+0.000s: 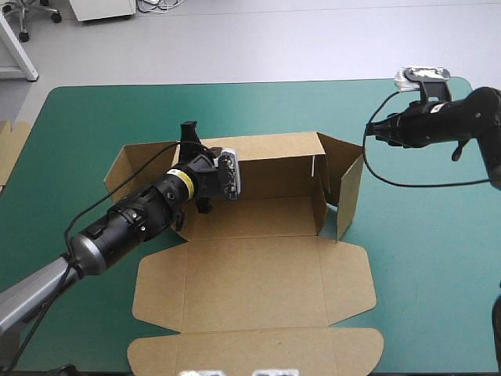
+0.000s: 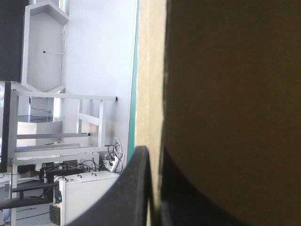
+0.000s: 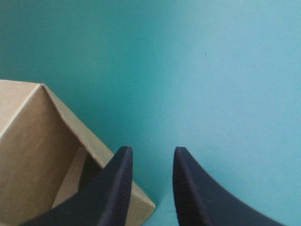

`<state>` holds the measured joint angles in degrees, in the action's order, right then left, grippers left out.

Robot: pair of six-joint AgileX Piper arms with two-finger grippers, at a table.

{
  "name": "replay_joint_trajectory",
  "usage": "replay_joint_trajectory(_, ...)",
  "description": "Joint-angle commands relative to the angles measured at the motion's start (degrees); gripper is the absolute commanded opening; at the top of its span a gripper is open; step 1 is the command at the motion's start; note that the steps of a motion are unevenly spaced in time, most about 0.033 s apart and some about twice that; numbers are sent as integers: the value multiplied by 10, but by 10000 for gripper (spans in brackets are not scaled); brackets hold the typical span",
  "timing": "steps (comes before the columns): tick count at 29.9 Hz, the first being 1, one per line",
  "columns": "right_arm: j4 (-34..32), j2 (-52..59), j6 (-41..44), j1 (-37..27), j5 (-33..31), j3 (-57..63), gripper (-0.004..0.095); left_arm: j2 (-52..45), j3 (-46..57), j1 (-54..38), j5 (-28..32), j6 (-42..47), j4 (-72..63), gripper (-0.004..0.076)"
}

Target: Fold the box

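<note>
High view shows me the brown cardboard box (image 1: pixel 258 274), a cut sheet half formed, lying at the middle of the teal-green table cover (image 1: pixel 423 258). Its far wall is raised, the side wall at 3 o'clock stands with its flap angled outward, the side at 9 o'clock leans only partway up, and the lid panel with its rounded flaps lies flat toward 6 o'clock. My left gripper (image 1: pixel 188 131) sits at the box's 10 o'clock corner, where the far wall meets that leaning side. In the left wrist view its black fins are all but closed, with a pale edge of the box (image 2: pixel 149 70) pinched between them, so I read it as clamped on that wall. The right gripper (image 1: pixel 376 129) hangs off at the box's 2 o'clock, apart from the board. The right wrist view shows its fins a narrow gap apart over bare cover with nothing between them, and the raised corner of the box (image 3: pixel 33 155) just beside. A strip of spare brown board (image 1: pixel 9 153) pokes in at the table's 9 o'clock edge. I judge the step in hand to be folding the 3 o'clock side. Next I'd want that wall kept upright and its tab folded inward, with the right gripper coming in to fold it. This light board looks likely to slide if pulled.
</note>
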<state>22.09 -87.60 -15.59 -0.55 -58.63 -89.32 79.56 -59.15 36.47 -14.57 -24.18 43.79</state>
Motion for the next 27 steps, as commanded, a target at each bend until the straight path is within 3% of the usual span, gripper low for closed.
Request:
replay_joint_trajectory(1,28,-36,-10,-4,0,-48,283,-10,-9,3,6,17,9,-10)
replay_joint_trajectory(9,35,-77,-16,1,2,-51,283,-10,-9,3,8,17,55,-10)
replay_joint_trajectory(13,78,-77,-43,5,-8,-51,283,-8,-9,3,17,17,55,-10)
replay_joint_trajectory(19,70,-66,-50,31,-23,-33,279,8,-9,3,23,21,89,-10)
replay_joint_trajectory(27,88,-1,-92,31,33,82,279,23,-9,3,24,21,104,-10)
